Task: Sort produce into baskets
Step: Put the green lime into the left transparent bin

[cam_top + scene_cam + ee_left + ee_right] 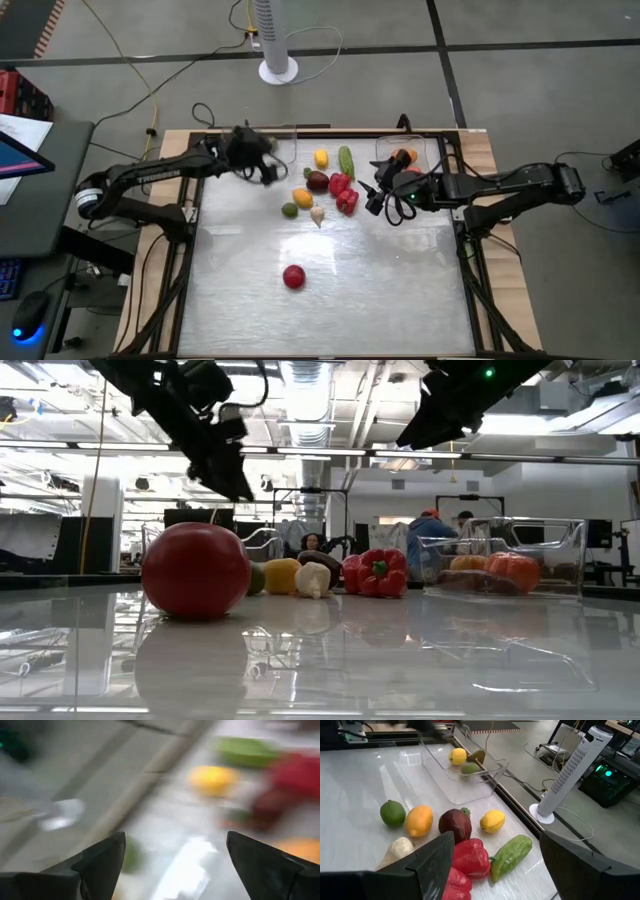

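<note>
Loose produce lies mid-table: a lemon [321, 157], a green cucumber [346, 160], a dark purple fruit [317, 181], two red peppers [343, 192], an orange fruit [302, 197], a lime [289, 210], a white garlic [318, 215] and, nearer, a red tomato [293, 276]. The left basket [465, 790] holds a yellow, a green and a brownish piece. The right basket [425, 152] holds orange and red pieces. My left gripper [175, 870] is open and empty, above the table by the left basket. My right gripper [500, 875] is open and empty, above the table right of the peppers [470, 857].
A white tower fan [277, 40] stands on the floor beyond the far edge, with cables around it. The table [380, 290] has bare surface in its near half around the tomato. People show in the room behind in the low view [425, 535].
</note>
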{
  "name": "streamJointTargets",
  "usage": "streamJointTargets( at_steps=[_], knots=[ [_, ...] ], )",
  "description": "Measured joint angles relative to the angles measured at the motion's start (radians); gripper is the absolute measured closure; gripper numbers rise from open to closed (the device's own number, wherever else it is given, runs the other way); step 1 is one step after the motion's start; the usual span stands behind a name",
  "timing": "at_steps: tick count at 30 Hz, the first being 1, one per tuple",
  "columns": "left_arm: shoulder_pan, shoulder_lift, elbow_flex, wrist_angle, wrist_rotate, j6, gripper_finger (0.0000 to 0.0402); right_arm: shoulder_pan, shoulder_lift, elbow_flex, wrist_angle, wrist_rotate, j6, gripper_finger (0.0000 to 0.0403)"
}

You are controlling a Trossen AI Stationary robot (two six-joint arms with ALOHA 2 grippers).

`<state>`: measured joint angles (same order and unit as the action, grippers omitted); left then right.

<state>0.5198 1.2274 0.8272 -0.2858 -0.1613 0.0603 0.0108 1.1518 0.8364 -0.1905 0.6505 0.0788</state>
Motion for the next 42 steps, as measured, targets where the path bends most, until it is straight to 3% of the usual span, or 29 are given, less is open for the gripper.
streamJointTargets(
  at_steps=[3, 10, 14, 20, 25, 28, 34, 39, 42],
  knots=[
    [-0.109, 0.006, -0.011, 0.002, 0.129, -0.006, 0.0073, -0.008, 0.000, 0.000, 0.000, 0.000, 0.000, 0.0084],
    [-0.330, 0.092, -0.112, 0.129, 0.044, -0.077, 0.0096, -0.003, 0.000, 0.000, 0.006, 0.000, 0.007, 0.0084],
    [-0.374, 0.170, -0.179, 0.217, 0.087, -0.084, 0.0097, 0.014, 0.000, 0.000, 0.006, 0.000, 0.010, 0.0084],
    [-0.381, 0.276, -0.222, 0.295, -0.068, -0.060, 0.0097, 0.020, 0.000, 0.000, 0.013, 0.000, 0.003, 0.0084],
    [-0.384, 0.341, -0.229, 0.349, -0.067, -0.051, 0.0100, 0.013, 0.000, 0.000, 0.013, 0.000, 0.002, 0.0084],
    [-0.385, 0.361, -0.227, 0.364, -0.062, -0.065, 0.0123, 0.013, 0.000, 0.000, 0.010, 0.000, 0.002, 0.0084],
    [-0.383, 0.320, -0.227, 0.340, -0.064, -0.086, 0.0227, 0.013, 0.000, 0.000, 0.008, 0.000, 0.002, 0.0084],
    [-0.381, 0.189, -0.180, 0.231, -0.125, -0.067, 0.0234, 0.013, 0.000, 0.000, 0.008, 0.000, 0.002, 0.0084],
    [-0.361, 0.070, -0.161, 0.199, -0.253, -0.043, 0.0234, 0.013, 0.000, 0.000, 0.008, 0.000, 0.003, 0.0084]
  ],
)
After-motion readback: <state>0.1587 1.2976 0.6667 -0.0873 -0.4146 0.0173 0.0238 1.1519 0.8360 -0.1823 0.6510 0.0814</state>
